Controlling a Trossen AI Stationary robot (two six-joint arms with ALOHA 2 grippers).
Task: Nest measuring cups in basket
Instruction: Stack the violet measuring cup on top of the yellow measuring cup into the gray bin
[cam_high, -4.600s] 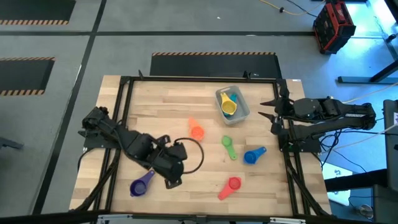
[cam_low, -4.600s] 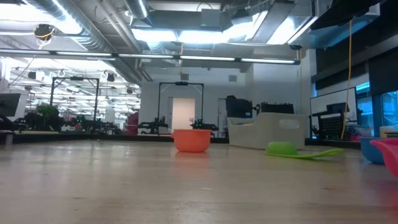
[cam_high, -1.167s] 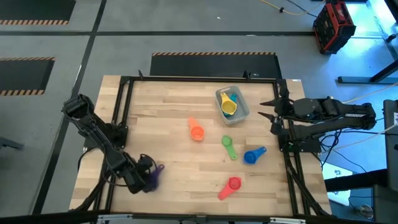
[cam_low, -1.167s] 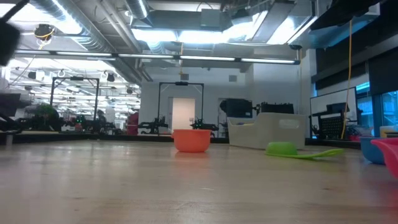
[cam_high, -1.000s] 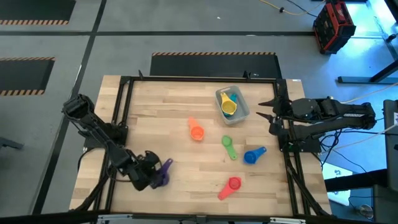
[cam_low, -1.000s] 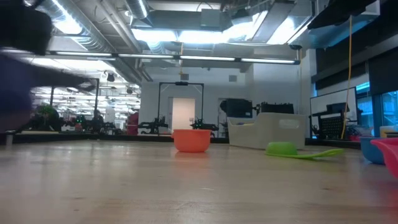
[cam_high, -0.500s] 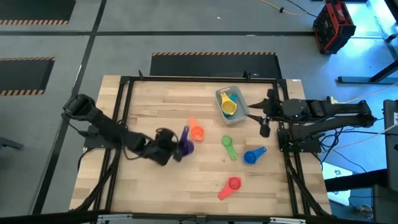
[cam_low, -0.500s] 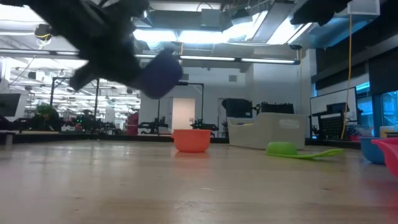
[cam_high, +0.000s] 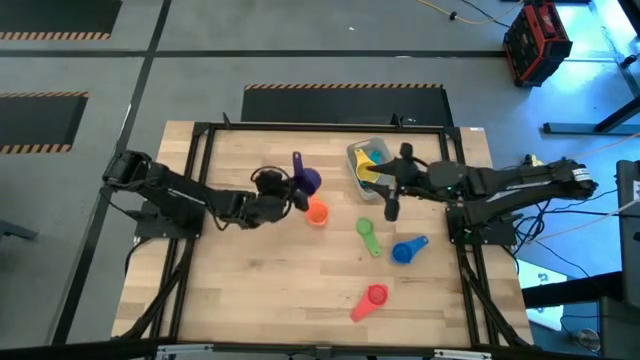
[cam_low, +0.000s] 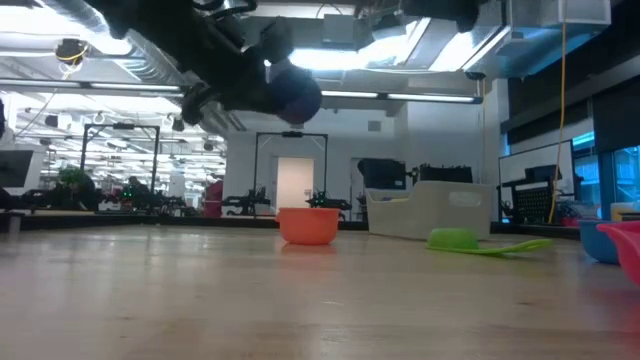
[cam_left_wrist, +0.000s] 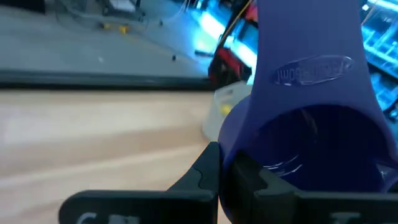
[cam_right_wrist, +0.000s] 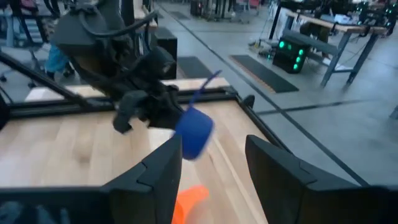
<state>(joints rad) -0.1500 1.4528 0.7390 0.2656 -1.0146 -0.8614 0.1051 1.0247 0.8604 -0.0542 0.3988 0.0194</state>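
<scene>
Since half a second ago, left hand (cam_high: 290, 198) has carried the purple cup (cam_high: 304, 178) up-desk, clamped on it and held above the orange cup (cam_high: 317, 212). Basket (cam_high: 390, 184) lies to its right with yellow and light blue cups inside. Right hand (cam_high: 384, 188), fingers spread and empty, hovers at the basket's near edge, the closer arm.

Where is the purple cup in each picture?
High view: purple cup held by the left end effector, just above the orange cup.
Low view: upper middle, in the air over the orange cup.
Left wrist view: fills the right side.
Right wrist view: centre, above the orange cup.
</scene>
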